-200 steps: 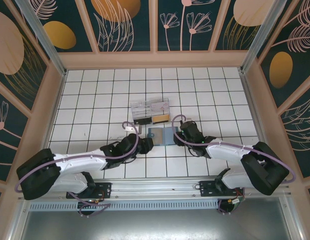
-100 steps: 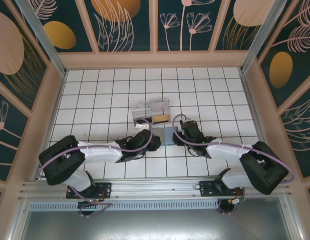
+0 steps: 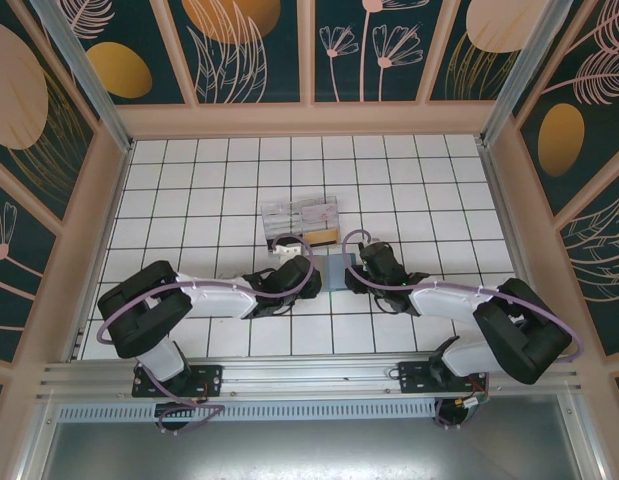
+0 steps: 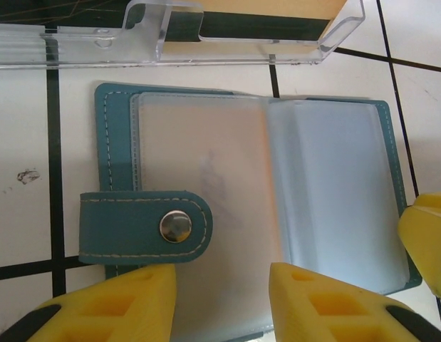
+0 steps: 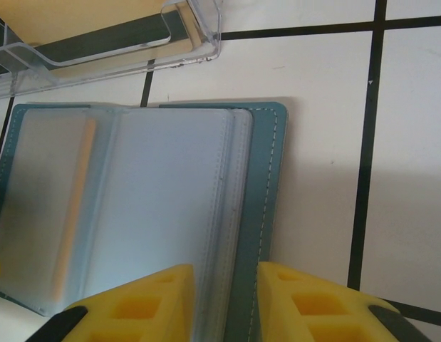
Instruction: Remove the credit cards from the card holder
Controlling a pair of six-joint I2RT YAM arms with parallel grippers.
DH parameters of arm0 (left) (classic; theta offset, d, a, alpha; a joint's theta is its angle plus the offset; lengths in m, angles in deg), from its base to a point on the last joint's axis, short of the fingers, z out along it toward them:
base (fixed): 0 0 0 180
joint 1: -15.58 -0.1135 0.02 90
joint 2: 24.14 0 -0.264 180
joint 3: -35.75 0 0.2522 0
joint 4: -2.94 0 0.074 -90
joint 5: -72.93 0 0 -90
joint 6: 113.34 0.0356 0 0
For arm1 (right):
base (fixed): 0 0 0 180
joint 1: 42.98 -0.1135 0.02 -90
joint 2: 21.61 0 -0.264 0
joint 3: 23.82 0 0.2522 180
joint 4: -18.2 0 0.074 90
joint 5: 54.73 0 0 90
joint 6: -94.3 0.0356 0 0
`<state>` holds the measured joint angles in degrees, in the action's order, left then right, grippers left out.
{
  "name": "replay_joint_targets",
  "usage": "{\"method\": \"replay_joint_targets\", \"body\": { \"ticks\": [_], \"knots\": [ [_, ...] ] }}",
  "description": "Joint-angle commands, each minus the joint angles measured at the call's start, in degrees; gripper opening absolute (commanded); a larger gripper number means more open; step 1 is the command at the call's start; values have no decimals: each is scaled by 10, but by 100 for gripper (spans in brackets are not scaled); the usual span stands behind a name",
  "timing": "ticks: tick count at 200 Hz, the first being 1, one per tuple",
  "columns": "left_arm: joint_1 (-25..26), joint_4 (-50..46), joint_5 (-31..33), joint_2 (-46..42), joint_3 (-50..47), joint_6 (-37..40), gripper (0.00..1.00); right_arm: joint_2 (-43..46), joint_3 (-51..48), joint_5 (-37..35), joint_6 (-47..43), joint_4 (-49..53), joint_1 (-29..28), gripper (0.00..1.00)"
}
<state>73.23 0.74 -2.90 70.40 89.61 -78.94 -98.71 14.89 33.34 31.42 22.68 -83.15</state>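
Teal card holder [image 4: 263,214] lies open sideways, the left claw [image 4: 222,285] spread at its left page, the right claw [image 5: 226,285] over its right edge (pinching it? I cannot tell).

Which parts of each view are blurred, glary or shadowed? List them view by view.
Left wrist: teal folding card holder sharp, its metal snap stud glinting, yellow jaws at the bottom soft. Right wrist: its clear sleeves blur near the jaws; clear plastic box edges glare. Top external: even light, no glare on the white tiled table.
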Motion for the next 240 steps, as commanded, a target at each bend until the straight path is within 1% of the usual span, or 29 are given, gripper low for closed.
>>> {"method": "replay_joint_targets", "body": {
  "ticks": [1,39,81,168,198,220,240],
  "knots": [
    [-4,-24,24,5,14,2,40,-6,-3,7,-7,-12,3,31],
    [-6,-28,31,-1,5,-3,40,-8,-1,8,-7,-11,3,31],
    [-6,-32,23,9,8,-4,39,-7,0,9,-7,-10,3,31],
    [-6,1,-25,32,13,6,38,-9,4,8,-7,-7,4,31],
    [-6,26,-49,31,10,11,45,-12,4,9,-7,-9,4,31],
    [-7,38,-59,28,7,17,55,-17,5,9,-7,-9,3,31],
    [-6,46,-64,24,4,20,61,-23,6,9,-7,-11,4,31]
  ]
}}
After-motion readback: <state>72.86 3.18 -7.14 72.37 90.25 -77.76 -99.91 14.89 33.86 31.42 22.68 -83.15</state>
